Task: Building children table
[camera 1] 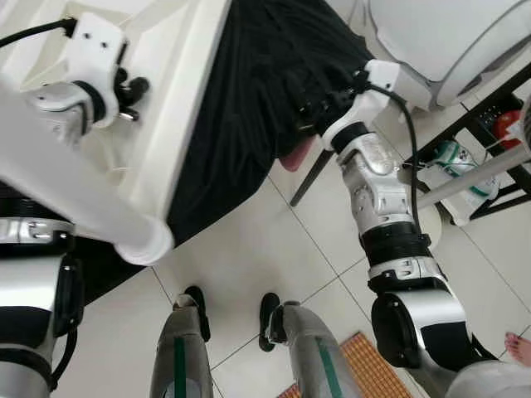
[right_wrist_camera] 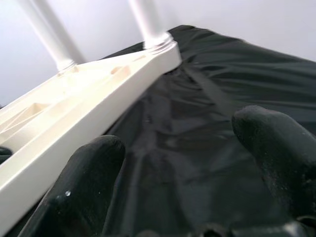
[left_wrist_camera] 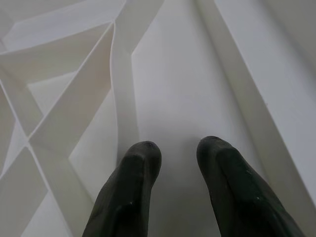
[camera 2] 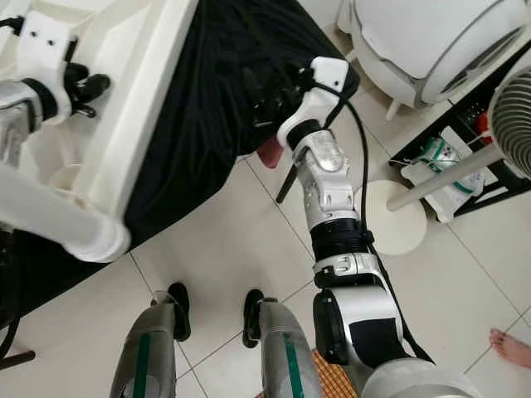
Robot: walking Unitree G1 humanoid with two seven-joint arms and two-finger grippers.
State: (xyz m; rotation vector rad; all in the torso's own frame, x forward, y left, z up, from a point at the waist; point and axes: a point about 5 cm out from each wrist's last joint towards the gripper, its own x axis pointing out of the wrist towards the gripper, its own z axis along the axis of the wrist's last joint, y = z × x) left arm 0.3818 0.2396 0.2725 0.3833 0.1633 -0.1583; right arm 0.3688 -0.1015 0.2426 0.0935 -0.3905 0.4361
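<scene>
Two grippers at upturned white kids' table (camera 1: 178, 99), upper left on black cloth (camera 1: 257, 91).
Left gripper (left_wrist_camera: 177, 153) jaws parted slightly over ribbed underside; right gripper (right_wrist_camera: 182, 163) jaws open above cloth, holding nothing.

A bare foot (camera 2: 509, 346) rests on the tiled floor (camera 2: 224, 240) near an orange mat (camera 1: 375, 365).
</scene>
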